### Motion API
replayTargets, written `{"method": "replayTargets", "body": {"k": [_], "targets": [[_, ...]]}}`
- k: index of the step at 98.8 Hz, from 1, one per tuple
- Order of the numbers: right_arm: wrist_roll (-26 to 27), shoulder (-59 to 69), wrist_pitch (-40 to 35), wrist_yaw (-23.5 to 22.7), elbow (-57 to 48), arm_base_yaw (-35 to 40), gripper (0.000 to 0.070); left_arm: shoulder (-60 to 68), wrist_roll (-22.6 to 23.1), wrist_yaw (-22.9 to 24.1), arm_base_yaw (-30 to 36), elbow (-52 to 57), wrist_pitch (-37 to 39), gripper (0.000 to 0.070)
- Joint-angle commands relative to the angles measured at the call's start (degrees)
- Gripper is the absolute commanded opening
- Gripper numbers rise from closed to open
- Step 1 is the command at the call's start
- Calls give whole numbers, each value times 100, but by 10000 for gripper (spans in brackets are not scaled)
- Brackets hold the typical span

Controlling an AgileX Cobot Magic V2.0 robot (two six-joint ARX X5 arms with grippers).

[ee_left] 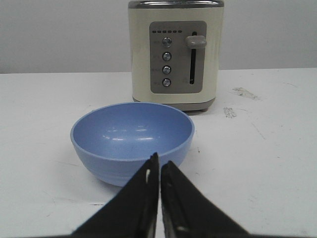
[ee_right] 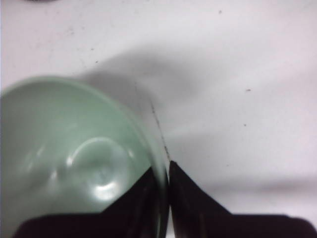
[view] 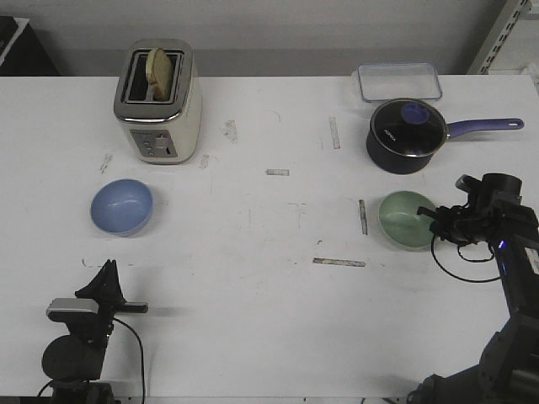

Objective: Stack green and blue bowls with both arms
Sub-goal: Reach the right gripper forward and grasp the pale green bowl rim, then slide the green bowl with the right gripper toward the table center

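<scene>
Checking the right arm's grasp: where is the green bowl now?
In the front view the green bowl sits on the table's right side, just in front of the saucepan, with the right hand closed on its rim.

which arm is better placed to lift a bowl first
Right. Its hand is already closed on the green bowl's rim, one finger inside and one outside. The left hand is shut and short of the blue bowl.

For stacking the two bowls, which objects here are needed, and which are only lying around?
Needed: blue bowl, green bowl, left pincer, right pincer.

Lying around: toaster, navy saucepan, clear container.
</scene>
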State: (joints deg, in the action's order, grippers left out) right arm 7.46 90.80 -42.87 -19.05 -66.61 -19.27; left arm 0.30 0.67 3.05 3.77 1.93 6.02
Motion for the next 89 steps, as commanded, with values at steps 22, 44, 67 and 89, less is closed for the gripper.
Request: {"method": "replayTargets", "body": {"k": [22, 44, 67, 89], "targets": [[79, -457, 2, -2, -243, 107, 1, -11, -2, -4, -7, -122, 92, 1], [498, -789, 4, -4, -243, 748, 1, -11, -2, -4, -7, -122, 92, 1], [861, -732, 173, 68, -238, 2094, 1, -11, -2, -4, -7, -122, 92, 1], [1910, -549, 507, 741, -238, 3571, 1, -11, -2, -4, -7, -122, 92, 1]]}}
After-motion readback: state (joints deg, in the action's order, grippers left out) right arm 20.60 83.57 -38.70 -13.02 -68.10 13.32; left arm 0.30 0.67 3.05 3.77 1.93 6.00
